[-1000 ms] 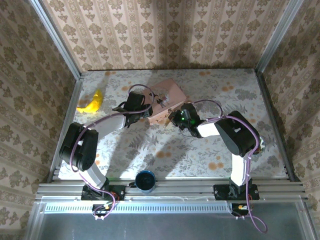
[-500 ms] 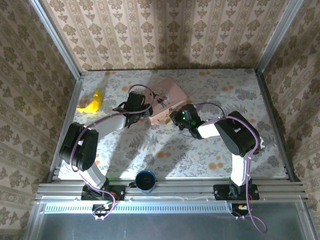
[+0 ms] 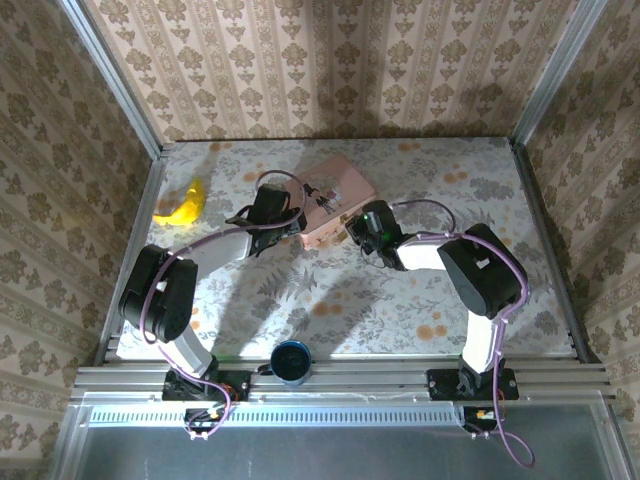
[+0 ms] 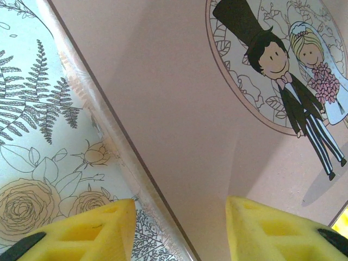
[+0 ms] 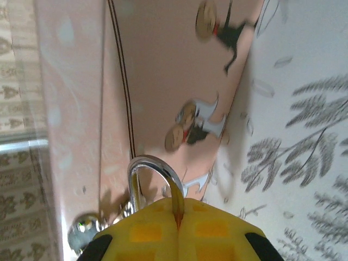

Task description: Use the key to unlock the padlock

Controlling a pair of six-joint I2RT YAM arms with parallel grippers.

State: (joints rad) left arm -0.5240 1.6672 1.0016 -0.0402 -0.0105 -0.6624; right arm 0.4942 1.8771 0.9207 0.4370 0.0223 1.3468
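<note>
**Wrist views at the pink box.** On the right gripper (image 5: 176, 217) we see yellow moulded pads (image 5: 136, 231) pressed together on the padlock (image 5: 149, 160). Its thin, silvery shackle arches out just ahead of the fingertips, and only the shackle, not the lock body, is pinched between the pads. A small shiny round piece (image 5: 81, 227) left of the fingers is too blurred to identify. The smooth, flat-sided pink box (image 5: 147, 65) stands just beyond the shackle, with open floral table (image 5: 304, 136) to the fingers' right. On the left gripper (image 4: 179, 228), the fingers (image 4: 76, 231) are spread wide and cut off by the lower frame edge. The box's long edge runs between them, and we cannot tell whether they touch it.
</note>
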